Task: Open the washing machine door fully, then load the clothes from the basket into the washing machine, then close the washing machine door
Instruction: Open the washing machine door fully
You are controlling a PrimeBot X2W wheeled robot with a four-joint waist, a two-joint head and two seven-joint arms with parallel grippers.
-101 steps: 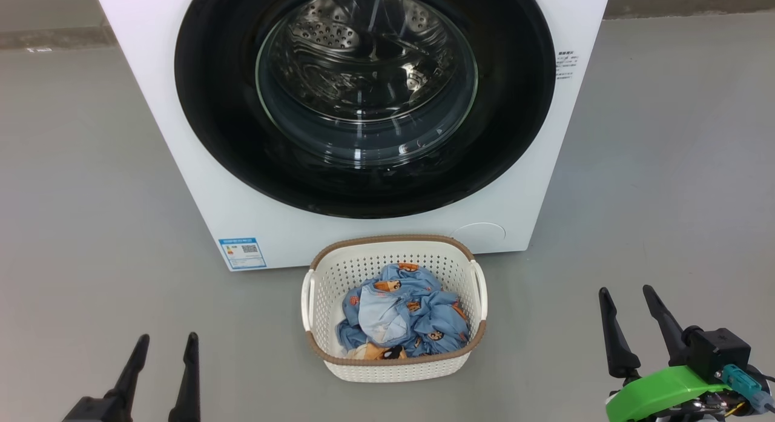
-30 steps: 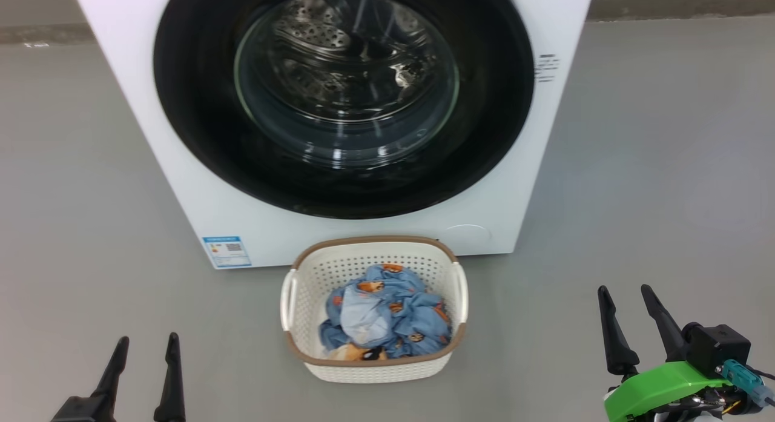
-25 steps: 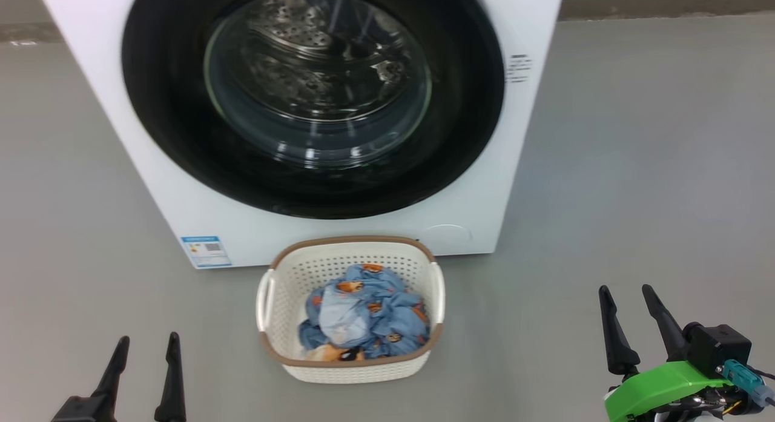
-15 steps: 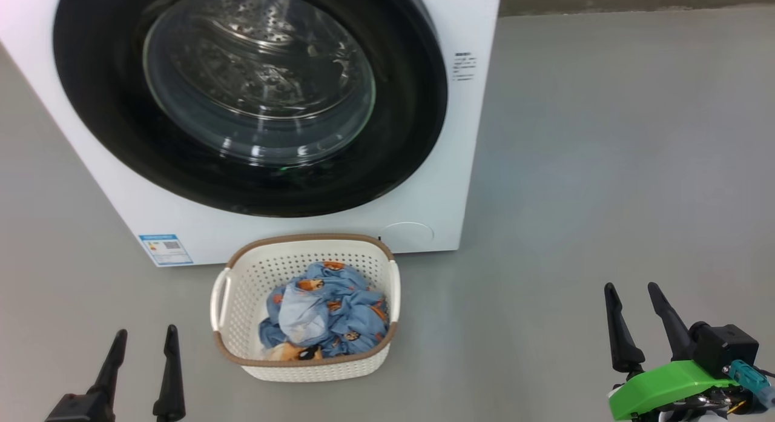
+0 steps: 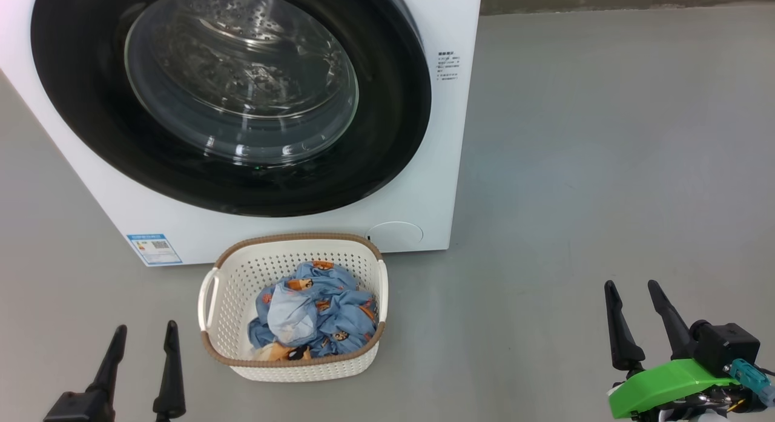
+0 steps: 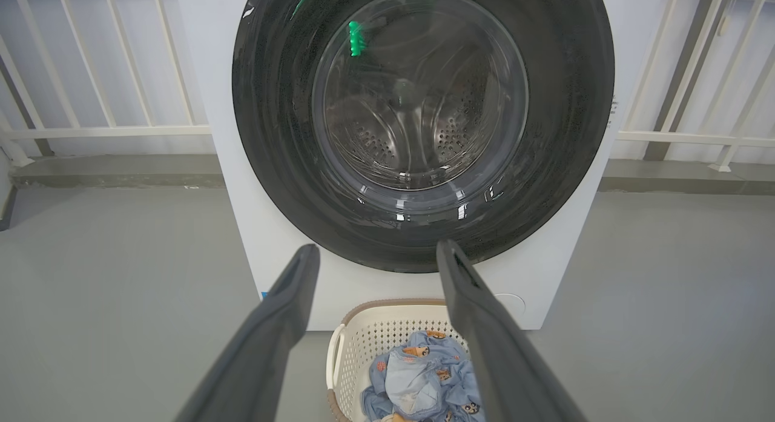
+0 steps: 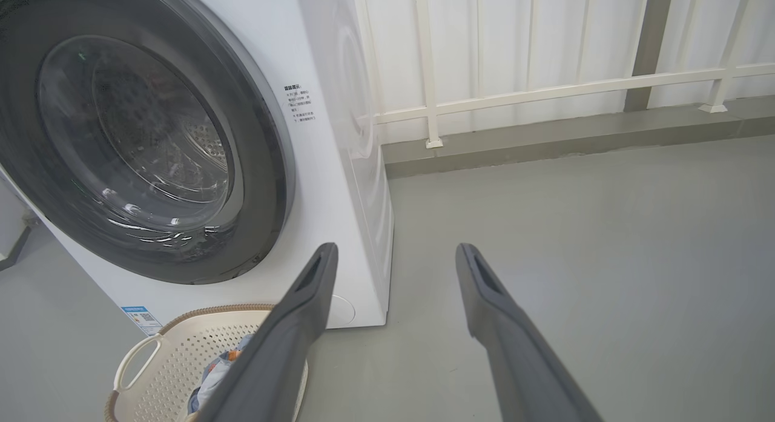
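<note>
The white washing machine (image 5: 448, 168) (image 6: 212, 59) (image 7: 327, 107) stands at the upper left of the head view, its round black-rimmed door (image 5: 393, 107) (image 6: 272, 137) (image 7: 266, 168) lying flush against the front. In front of it on the floor sits the cream basket (image 5: 224, 325) (image 6: 351, 343) (image 7: 157, 355) holding blue bear-print clothes (image 5: 315, 313) (image 6: 418, 373) (image 7: 212, 373). My left gripper (image 5: 145, 328) (image 6: 375, 249) hangs open just left of the basket, empty. Far to the right, my right gripper (image 5: 631, 284) (image 7: 393, 249) stands open over bare floor.
Grey floor (image 5: 605, 168) spreads wide to the right of the machine. A white railing (image 7: 545, 89) (image 6: 103, 131) on a low kerb runs behind it. A blue sticker (image 5: 154, 248) marks the machine's lower left front.
The head camera has turned right, so machine and basket sit further left in the picture. Both grippers stay open and high, much as before.
</note>
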